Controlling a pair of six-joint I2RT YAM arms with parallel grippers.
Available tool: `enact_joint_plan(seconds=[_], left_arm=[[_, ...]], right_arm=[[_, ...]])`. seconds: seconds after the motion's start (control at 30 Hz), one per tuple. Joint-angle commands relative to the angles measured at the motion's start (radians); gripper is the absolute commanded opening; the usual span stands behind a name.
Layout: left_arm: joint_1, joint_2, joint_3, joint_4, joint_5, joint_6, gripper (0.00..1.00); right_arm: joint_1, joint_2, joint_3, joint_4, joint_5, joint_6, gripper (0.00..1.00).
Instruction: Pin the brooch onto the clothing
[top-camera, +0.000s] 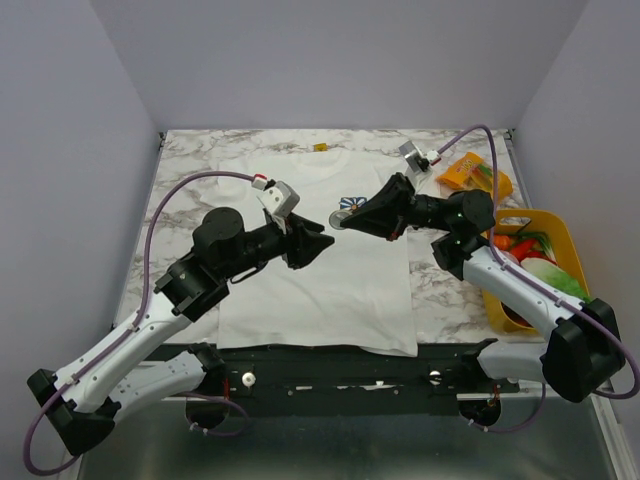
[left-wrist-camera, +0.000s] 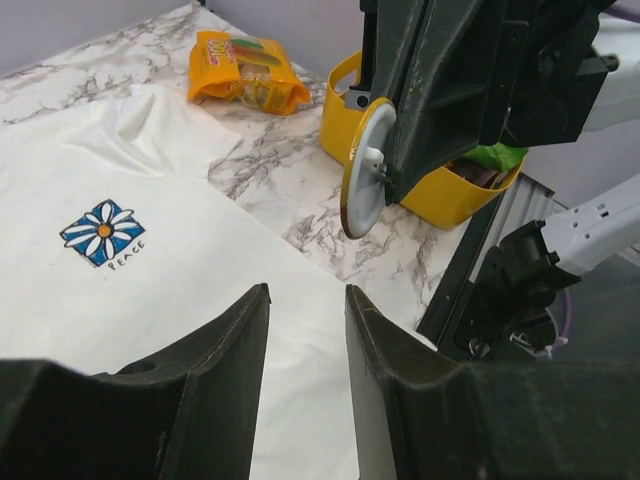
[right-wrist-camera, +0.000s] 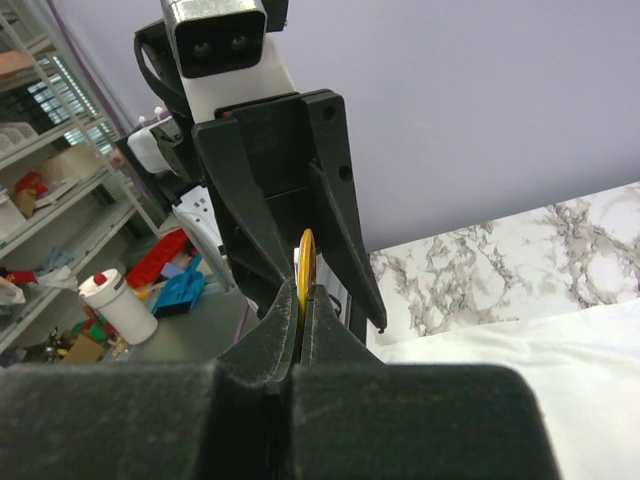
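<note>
Right gripper clamped on round gold-rimmed brooch; left gripper jaws apart over white T-shirt.

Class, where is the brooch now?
In the top view, the brooch is held above the T-shirt in the right pincer, near the flower emblem, facing the open left pincer.

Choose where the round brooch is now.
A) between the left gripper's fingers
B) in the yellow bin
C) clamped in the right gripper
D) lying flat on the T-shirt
C: the right gripper is shut on the brooch, up off the T-shirt, while the left gripper stands open and empty.
</note>
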Motion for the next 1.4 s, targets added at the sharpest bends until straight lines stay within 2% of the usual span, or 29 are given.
enact_joint_plan(seconds=[0.0,0.23,0.57,0.73,0.83,0.93,0.97,1.0,1.03,1.07,1.1,1.17,1.2,1.27,1.3,1.37], left_arm=[[0.019,-0.023,-0.009,0.076,0.015,-0.014,0.5],[0.053,-0.057,-0.025,0.145,0.064,-0.044,0.54],[0.073,0.005,-0.027,0.248,0.168,-0.093,0.52],[0.074,0.022,-0.027,0.297,0.178,-0.11,0.5],[0.074,0.02,-0.033,0.314,0.175,-0.118,0.4],[0.077,0.02,-0.03,0.308,0.173,-0.119,0.22],[0.079,0.019,-0.03,0.306,0.172,-0.119,0.1],[0.079,0.019,-0.03,0.306,0.169,-0.121,0.04],[0.079,0.013,-0.032,0.308,0.162,-0.124,0.0],[0.079,0.012,-0.033,0.308,0.158,-0.126,0.0],[0.08,0.011,-0.033,0.305,0.149,-0.126,0.0],[0.08,0.009,-0.029,0.291,0.12,-0.124,0.0],[0.08,0.009,-0.019,0.262,0.103,-0.116,0.0],[0.082,0.012,-0.007,0.225,0.036,-0.106,0.0],[0.08,0.017,0.011,0.176,0.009,-0.095,0.0],[0.082,0.031,0.033,0.121,-0.087,-0.086,0.0]], right_arm=[[-0.004,0.0,-0.017,0.066,0.008,0.021,0.0],[-0.004,0.006,-0.015,0.077,0.003,0.032,0.0],[-0.004,0.013,-0.014,0.089,-0.003,0.043,0.01],[-0.003,0.014,-0.015,0.089,-0.003,0.043,0.0],[-0.004,0.016,-0.015,0.093,-0.002,0.044,0.0],[-0.004,0.014,-0.017,0.094,0.0,0.044,0.0],[-0.004,0.016,-0.014,0.094,-0.002,0.046,0.0],[-0.004,0.017,-0.012,0.094,-0.003,0.046,0.01],[-0.004,0.019,-0.011,0.094,-0.006,0.047,0.0],[-0.004,0.023,-0.006,0.094,-0.009,0.049,0.01],[-0.006,0.025,-0.006,0.094,-0.011,0.051,0.06],[-0.007,0.026,-0.006,0.094,-0.011,0.051,0.26],[-0.009,0.025,-0.008,0.093,-0.009,0.049,0.4],[-0.016,0.022,-0.012,0.091,-0.005,0.046,0.55],[-0.024,0.017,-0.018,0.085,0.0,0.043,0.68],[-0.033,0.01,-0.023,0.07,0.005,0.026,0.76]])
